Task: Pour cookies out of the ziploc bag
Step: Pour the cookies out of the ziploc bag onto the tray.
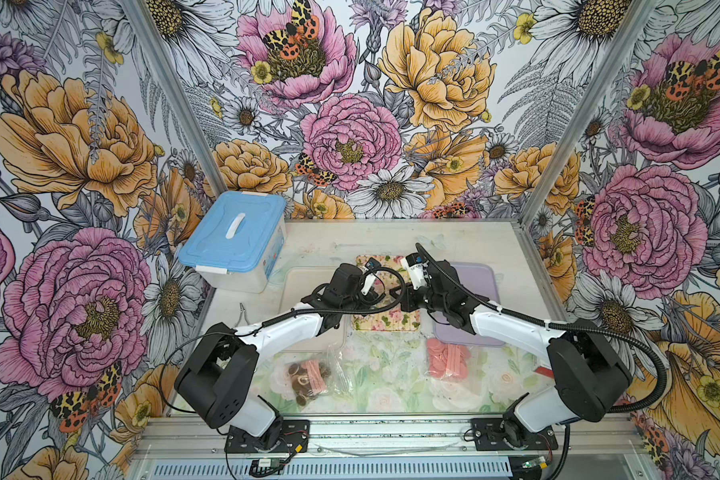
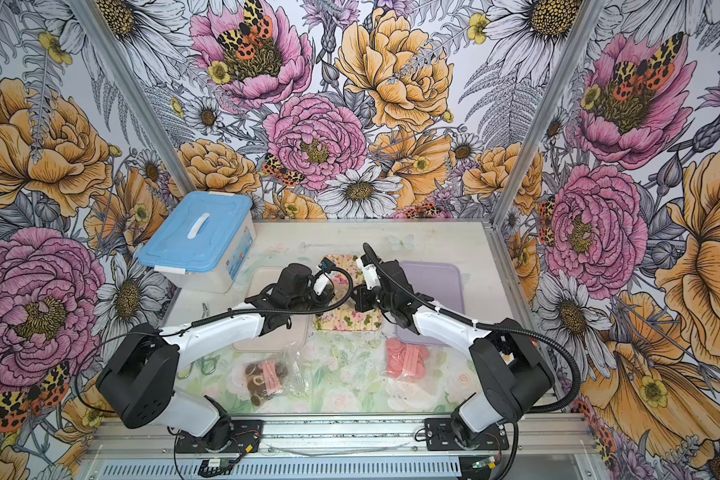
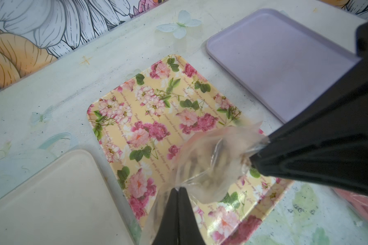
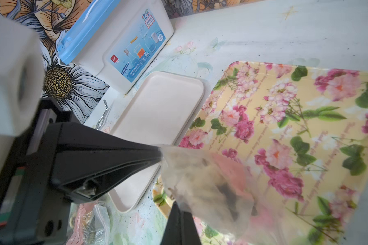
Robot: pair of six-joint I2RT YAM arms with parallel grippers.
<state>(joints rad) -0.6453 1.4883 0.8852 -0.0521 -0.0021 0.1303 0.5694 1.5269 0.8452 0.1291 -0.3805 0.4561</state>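
Both grippers hold a clear ziploc bag (image 3: 210, 157) (image 4: 202, 180) in the air over the yellow floral tray (image 3: 149, 118) (image 1: 385, 323). My left gripper (image 3: 178, 188) (image 4: 160, 154) is shut on one edge of the plastic. My right gripper (image 4: 177, 204) (image 3: 251, 157) is shut on the opposite edge. Blurred dark and pink cookies (image 4: 227, 188) show through the film. The tray's floor below shows no cookies. In both top views the arms' wrists hide the bag.
A cream tray (image 4: 157, 118) (image 1: 298, 279) lies left of the floral one, a lilac tray (image 3: 274, 63) (image 1: 476, 276) right. Two more bags lie near the front: brown cookies (image 1: 308, 376) and pink discs (image 1: 447, 357). A blue-lidded box (image 1: 233, 241) stands back left, a metal tool (image 1: 244, 313) beside it.
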